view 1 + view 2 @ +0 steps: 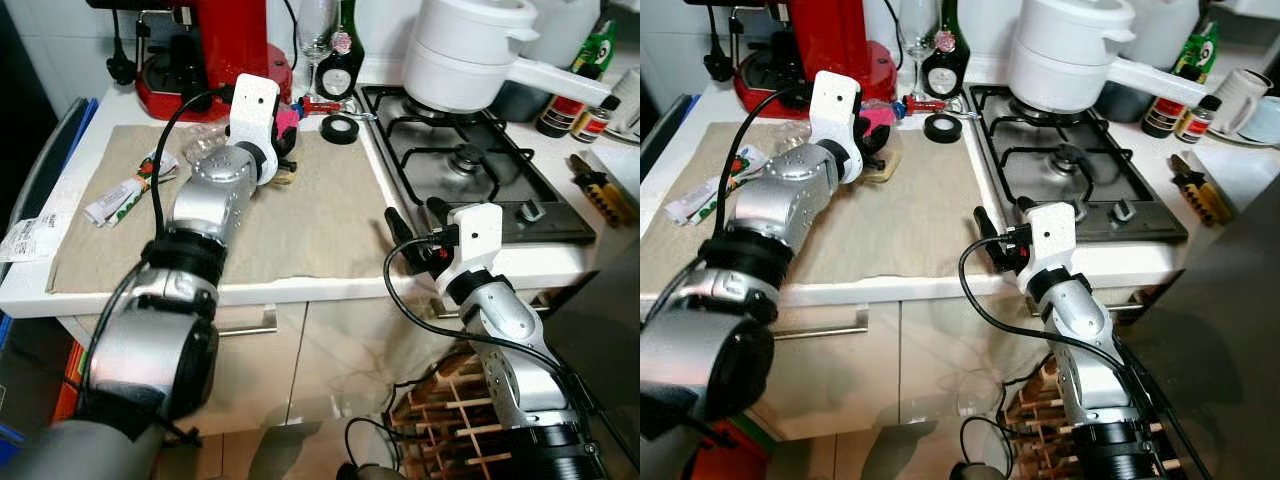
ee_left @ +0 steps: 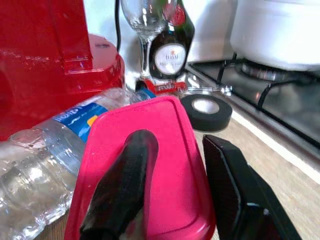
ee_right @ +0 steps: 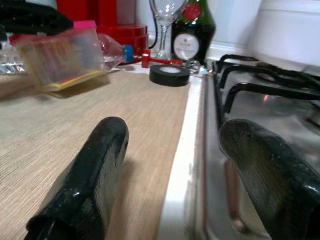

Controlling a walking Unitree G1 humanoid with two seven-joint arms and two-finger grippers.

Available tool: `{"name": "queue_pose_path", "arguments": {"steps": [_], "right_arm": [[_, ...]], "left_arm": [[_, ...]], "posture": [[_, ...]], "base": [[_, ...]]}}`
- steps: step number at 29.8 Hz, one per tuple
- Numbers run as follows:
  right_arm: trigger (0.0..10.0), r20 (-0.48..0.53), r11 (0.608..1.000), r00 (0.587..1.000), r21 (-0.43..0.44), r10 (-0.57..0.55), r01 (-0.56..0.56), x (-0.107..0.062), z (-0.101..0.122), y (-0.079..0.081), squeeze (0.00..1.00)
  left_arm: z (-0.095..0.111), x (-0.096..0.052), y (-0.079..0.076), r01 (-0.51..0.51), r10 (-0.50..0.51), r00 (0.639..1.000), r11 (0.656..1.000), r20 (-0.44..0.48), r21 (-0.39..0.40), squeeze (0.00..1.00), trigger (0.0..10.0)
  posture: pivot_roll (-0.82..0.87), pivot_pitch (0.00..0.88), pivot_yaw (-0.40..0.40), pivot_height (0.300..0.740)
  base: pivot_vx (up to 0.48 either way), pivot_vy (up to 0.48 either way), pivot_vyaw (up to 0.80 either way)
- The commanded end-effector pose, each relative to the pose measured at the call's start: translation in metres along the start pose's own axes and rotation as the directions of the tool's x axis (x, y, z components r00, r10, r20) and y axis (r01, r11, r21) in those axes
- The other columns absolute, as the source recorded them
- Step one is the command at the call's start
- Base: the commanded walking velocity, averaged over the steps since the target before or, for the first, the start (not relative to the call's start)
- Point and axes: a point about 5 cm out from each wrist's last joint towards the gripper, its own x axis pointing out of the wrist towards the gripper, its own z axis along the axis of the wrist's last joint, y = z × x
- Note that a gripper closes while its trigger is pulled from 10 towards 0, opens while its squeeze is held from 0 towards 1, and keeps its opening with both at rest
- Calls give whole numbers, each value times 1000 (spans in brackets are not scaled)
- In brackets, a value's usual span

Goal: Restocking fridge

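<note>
Water bottle (image 2: 45, 150): lies on its side at the left of the left wrist view, against the red coffee machine (image 1: 205, 50). Thin clear plastic, so probably light and easily dented, and it may roll.

Container (image 3: 62, 57): in the right wrist view it sits upper left, a clear tub of food under a pink lid (image 2: 150, 160), tilted off the mat. Judged stiff but smooth-sided and of modest weight; a hold across the lid and base, or the two long walls, looks safest. Squeezing the lid edge alone could pop it.

Left gripper (image 2: 192, 190): upper centre-left of the left eye view, fingers parted over the lid, one lying on top, the other at its rim. Not clenched.

Mat (image 1: 320, 210): beige, centre of the counter; black tape roll (image 1: 340, 128) at its far edge.

Right gripper (image 1: 412, 222): centre-right, at the counter's front edge beside the hob (image 1: 470, 160), fingers spread, holding nothing.
</note>
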Motion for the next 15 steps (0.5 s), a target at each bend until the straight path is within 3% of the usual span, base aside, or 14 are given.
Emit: {"name": "queue_pose_path", "arguments": {"steps": [1,5,15], "right_arm": [[10000,14,1000,1000,-11,9,-9,1,5,-1,0],[10000,12,1000,1000,-15,10,-10,1,5,-4,0],[10000,6,1000,1000,-16,17,-17,1,4,-3,0]], "left_arm": [[-10,-2,-7,23,-24,999,999,-38,-31,0,0],[5,-11,-14,49,-46,997,997,59,-57,0,0],[21,-33,-30,115,-97,981,988,166,-107,0,0]], "posture": [[-93,40,-110,740],[-95,41,-117,740],[-88,49,-118,740]], "base": [[0,0,0],[0,0,0],[0,0,0]]}}
